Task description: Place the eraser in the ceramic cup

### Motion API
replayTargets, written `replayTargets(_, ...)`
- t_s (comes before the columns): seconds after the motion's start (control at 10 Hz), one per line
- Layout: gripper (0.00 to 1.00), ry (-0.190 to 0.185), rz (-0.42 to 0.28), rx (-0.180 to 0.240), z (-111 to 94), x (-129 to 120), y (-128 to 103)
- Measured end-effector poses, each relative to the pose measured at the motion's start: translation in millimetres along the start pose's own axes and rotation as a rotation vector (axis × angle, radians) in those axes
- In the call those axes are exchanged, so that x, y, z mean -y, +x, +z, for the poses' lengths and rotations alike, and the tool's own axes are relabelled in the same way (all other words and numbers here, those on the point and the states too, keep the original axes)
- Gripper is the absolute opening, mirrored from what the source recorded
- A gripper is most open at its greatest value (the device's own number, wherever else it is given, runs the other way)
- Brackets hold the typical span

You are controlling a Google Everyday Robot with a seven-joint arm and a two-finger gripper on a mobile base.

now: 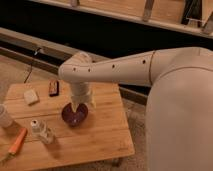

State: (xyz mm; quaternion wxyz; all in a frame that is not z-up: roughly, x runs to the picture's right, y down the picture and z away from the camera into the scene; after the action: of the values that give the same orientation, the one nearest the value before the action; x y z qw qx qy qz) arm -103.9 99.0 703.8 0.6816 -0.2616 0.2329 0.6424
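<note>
A pale rectangular eraser [30,96] lies flat at the table's back left. The plain white ceramic cup [4,116] stands at the table's left edge, partly cut off by the frame. My gripper [78,108] hangs from the white arm's wrist straight down over a dark purple bowl [74,115] near the middle of the table. It is well to the right of both the eraser and the cup.
A dark rectangular object [53,88] lies beside the eraser. A small clear bottle [41,131] stands in front of the bowl, and an orange tool [18,141] lies at the front left. The wooden table [100,135] ends close on the right; the big arm spans above it.
</note>
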Motion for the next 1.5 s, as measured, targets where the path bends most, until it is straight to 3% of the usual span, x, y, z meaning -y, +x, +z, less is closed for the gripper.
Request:
replayTargets(0.7, 0.65, 0.003, -0.003, -0.003, -0.5, -0.5, -1.8)
replayTargets(1.1, 0.65, 0.023, -0.087, 0.003, -4.6, -30.7, -22.1)
replayTargets(1.5, 0.65, 0.031, -0.183, 0.020, -2.9, -73.1, -57.1)
